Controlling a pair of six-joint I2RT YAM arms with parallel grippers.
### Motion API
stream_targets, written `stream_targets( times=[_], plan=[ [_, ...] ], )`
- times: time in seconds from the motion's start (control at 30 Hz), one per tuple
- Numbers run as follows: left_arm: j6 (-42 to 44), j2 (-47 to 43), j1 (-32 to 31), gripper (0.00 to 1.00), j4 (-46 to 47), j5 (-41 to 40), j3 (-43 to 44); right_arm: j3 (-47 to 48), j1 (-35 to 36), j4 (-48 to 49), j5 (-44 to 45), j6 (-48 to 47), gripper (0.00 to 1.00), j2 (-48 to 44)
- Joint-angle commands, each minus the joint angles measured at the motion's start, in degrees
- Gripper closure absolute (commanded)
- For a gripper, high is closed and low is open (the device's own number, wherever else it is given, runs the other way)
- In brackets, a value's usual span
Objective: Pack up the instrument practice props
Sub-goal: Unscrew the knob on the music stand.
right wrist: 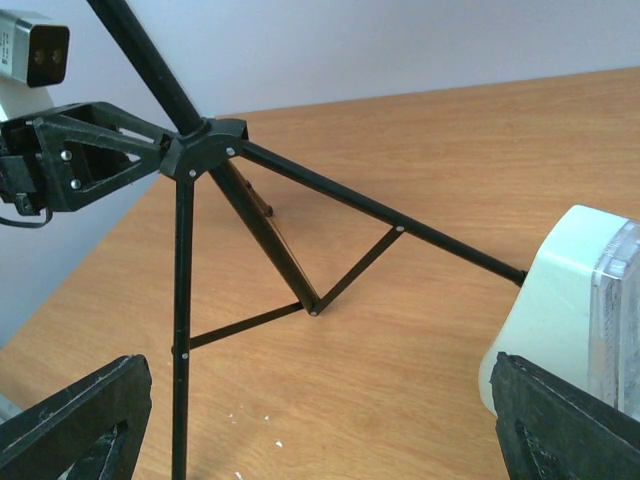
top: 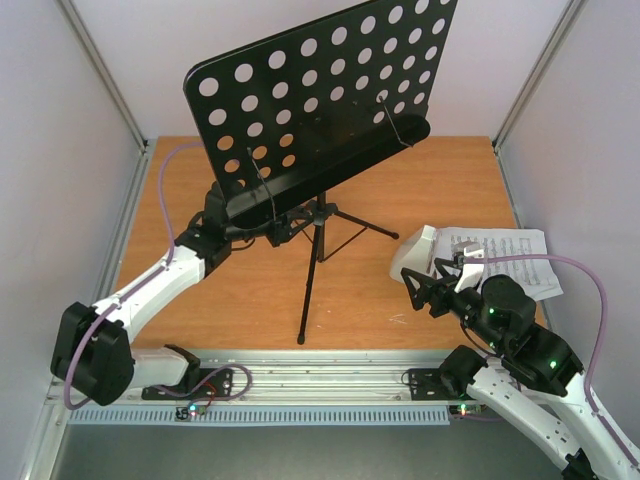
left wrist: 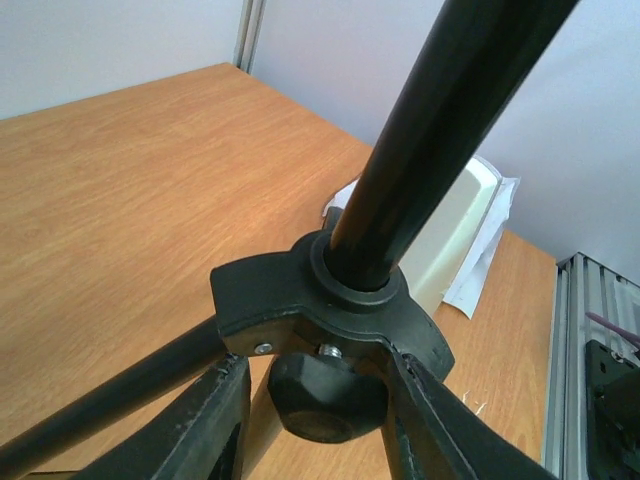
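The black music stand [top: 320, 90] stands mid-table on its tripod legs [top: 310, 290], its round-holed desk tilted up. My left gripper [top: 293, 226] reaches under the desk to the tripod hub [left wrist: 300, 295]. Its fingers [left wrist: 205, 420] straddle the black knob [left wrist: 325, 395] below the hub; the right one lies against it, and a slit of table shows on the left. The white metronome [top: 424, 250] sits just left of the printed sheet of music [top: 510, 255] at the right. My right gripper [top: 425, 287] is open just in front of the metronome [right wrist: 565, 290], which lies beside its right finger [right wrist: 575, 425].
An aluminium rail [top: 320, 380] runs along the near edge between the arm bases. White walls and metal posts [top: 105, 70] close in the table on three sides. A few white crumbs [right wrist: 235, 420] lie on the wood near the front tripod leg.
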Motion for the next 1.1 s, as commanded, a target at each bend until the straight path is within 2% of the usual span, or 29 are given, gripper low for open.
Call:
stream_targets(
  times=[0.0, 0.07, 0.23, 0.47, 0.57, 0.8, 0.9, 1.07],
  plan=[
    [0.94, 1.45, -0.50, 0.61, 1.91, 0.31, 2.46, 0.66, 0.30, -0.32, -0.24, 0.40, 0.06, -0.33],
    [1.02, 1.79, -0.50, 0.63, 1.89, 0.47, 2.59, 0.75, 0.29, -0.47, -0.31, 0.49, 0.06, -0.46],
    [0.87, 2.22, -0.57, 0.75, 1.62, 1.19, 2.87, 0.84, 0.29, -0.87, -0.16, 0.58, 0.06, -0.65],
    [-1.79, 0.99, -0.59, 0.84, 2.51, -0.12, 1.33, 0.78, 0.31, -0.98, -0.22, 0.90, 0.06, -0.82],
    [-7.62, 0.52, -0.59, 0.91, 4.74, -0.39, -0.43, 0.96, 0.31, -1.28, 0.46, 1.26, 0.06, -0.76],
    [-26.36, -0.29, -0.51, 0.91, -0.20, -4.69, -2.10, 2.32, 0.31, -3.18, 1.36, 1.83, 0.06, -1.06],
    [-33.29, 0.57, -0.50, 0.91, -1.41, -3.18, -2.34, 2.49, 0.31, -3.40, 1.51, 2.29, 0.06, -1.35],
    [-39.46, 1.44, -0.50, 0.90, 4.34, 0.25, -4.18, 2.69, 0.31, -3.83, 1.65, 2.85, 0.06, -1.57]
  ],
)
